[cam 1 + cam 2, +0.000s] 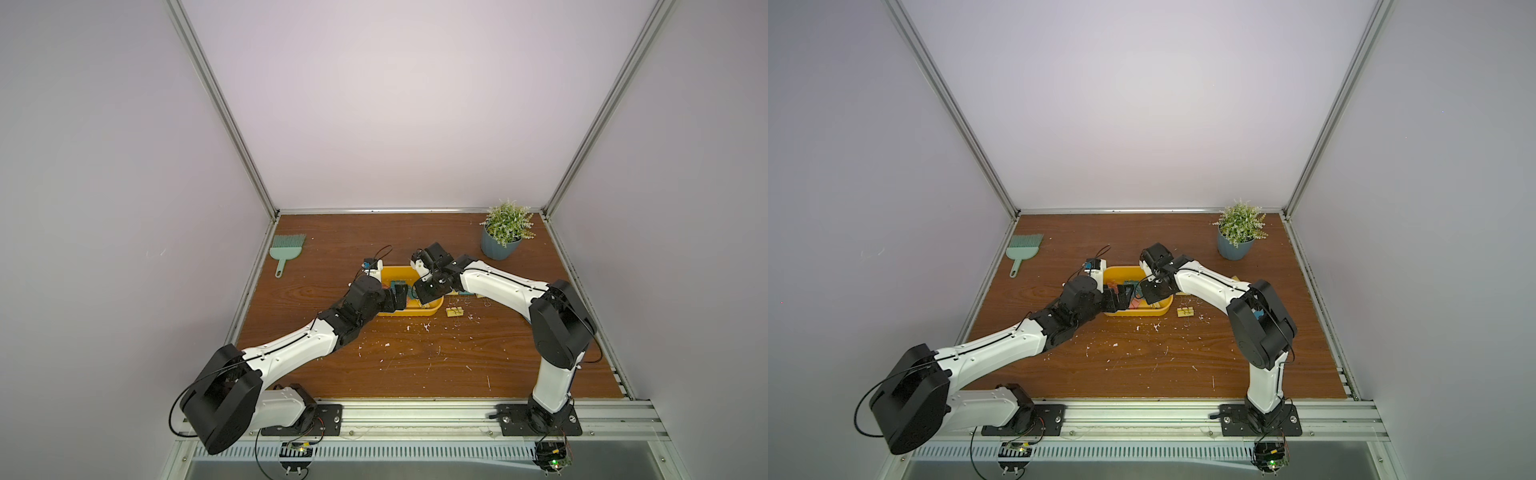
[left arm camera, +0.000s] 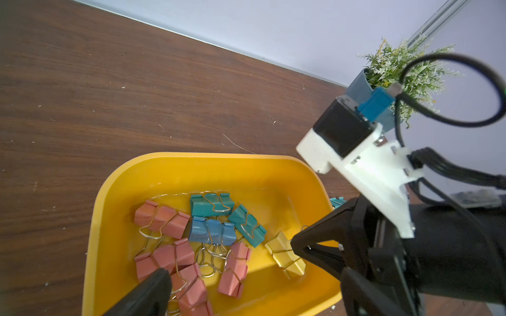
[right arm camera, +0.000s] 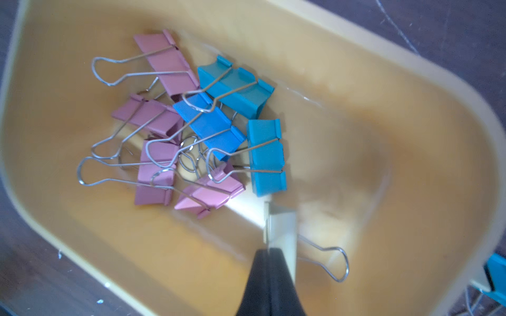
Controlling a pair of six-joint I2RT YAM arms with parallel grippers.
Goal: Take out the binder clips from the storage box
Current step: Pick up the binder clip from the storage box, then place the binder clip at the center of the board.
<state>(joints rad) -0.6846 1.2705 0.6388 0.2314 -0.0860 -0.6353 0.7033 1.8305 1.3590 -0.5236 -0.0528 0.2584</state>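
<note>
The yellow storage box (image 1: 400, 272) (image 1: 1121, 272) (image 2: 208, 156) (image 3: 410, 63) sits mid-table with both grippers reaching into it. Pink binder clips (image 2: 161, 219) (image 3: 164, 57), teal clips (image 2: 212, 203) and one blue clip (image 2: 212, 231) (image 3: 235, 84) lie heaped on its floor. My right gripper (image 3: 269, 250) (image 2: 294, 243) is shut on a yellow binder clip (image 2: 284, 254) (image 3: 282, 227) near the box's right wall. My left gripper (image 2: 254, 298) (image 1: 399, 297) hangs open over the pink clips, one finger (image 2: 147, 295) close above them, holding nothing.
Yellow clips (image 1: 455, 311) (image 1: 1185, 311) lie on the table just right of the box, and a teal clip (image 2: 338, 202) (image 3: 495, 273) lies outside its wall. A potted plant (image 1: 503, 237) stands back right, a green brush (image 1: 286, 253) back left. White specks dot the wood.
</note>
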